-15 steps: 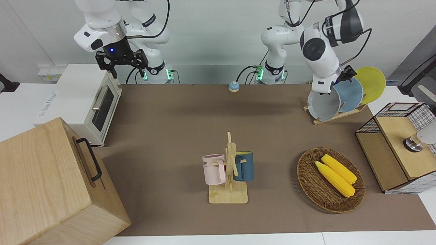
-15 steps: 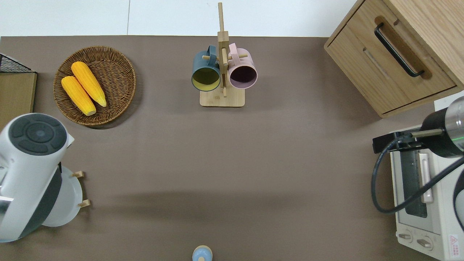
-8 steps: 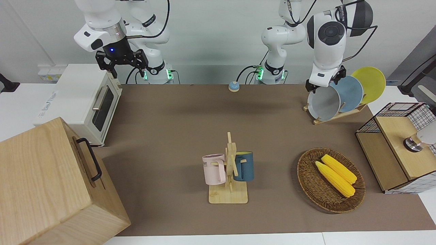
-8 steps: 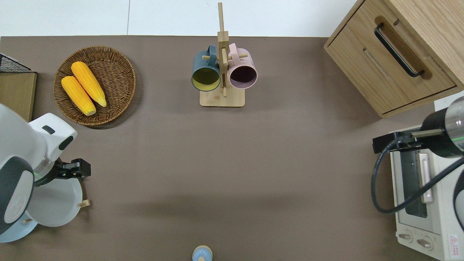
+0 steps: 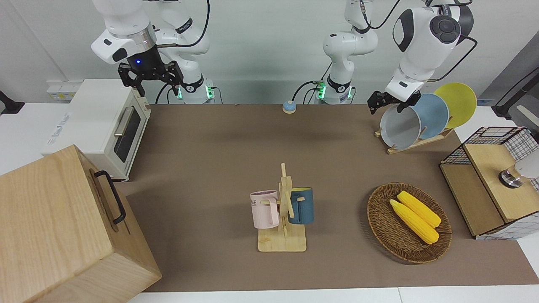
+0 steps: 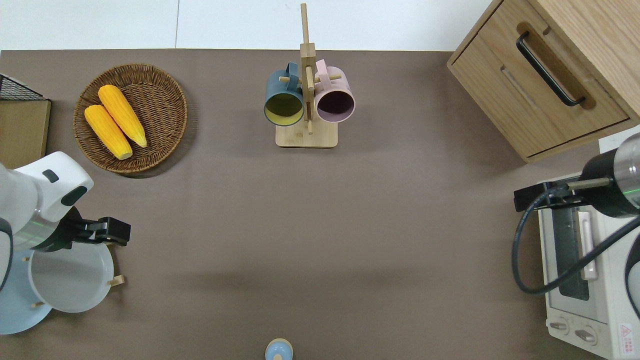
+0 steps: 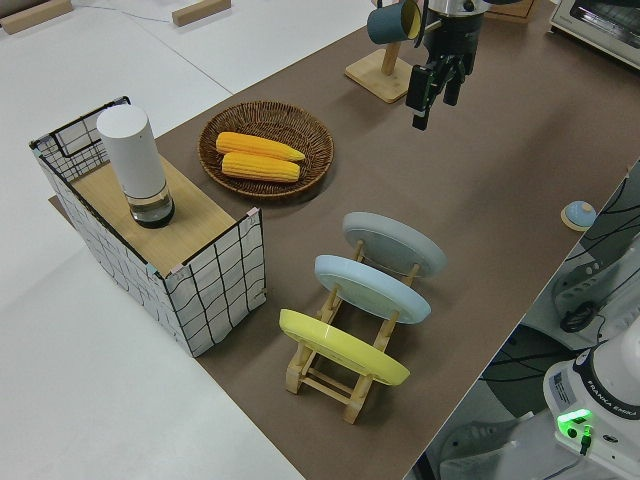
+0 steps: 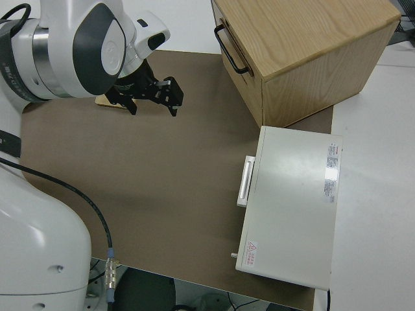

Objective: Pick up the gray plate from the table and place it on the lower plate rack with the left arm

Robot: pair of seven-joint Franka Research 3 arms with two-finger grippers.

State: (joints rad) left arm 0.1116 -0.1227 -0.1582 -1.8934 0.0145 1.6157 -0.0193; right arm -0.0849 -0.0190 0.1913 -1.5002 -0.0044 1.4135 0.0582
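The gray plate [image 5: 400,128] stands tilted in the lower plate rack [image 5: 421,141], in its end slot toward the right arm's end of the table [image 5: 210,168]. The plate also shows in the overhead view [image 6: 70,277] and the left side view [image 7: 395,243]. My left gripper [image 5: 385,104] is open and empty, apart from the plate. In the overhead view the left gripper [image 6: 112,232] is over the plate's edge farther from the robots. My right gripper [image 5: 151,80] is parked and open.
A sky-blue plate [image 5: 433,115] and a yellow plate [image 5: 457,103] fill the other rack slots. A wicker basket [image 5: 381,219] holds corn. There are also a mug stand [image 5: 283,219], a wire crate [image 5: 488,185], a wooden cabinet [image 5: 63,227], a toaster oven [image 5: 101,122] and a small blue knob [image 5: 289,107].
My left gripper has come over to the gray plate's rim and swung toward the table's middle. The plate stays in the rack. The right arm has not moved.
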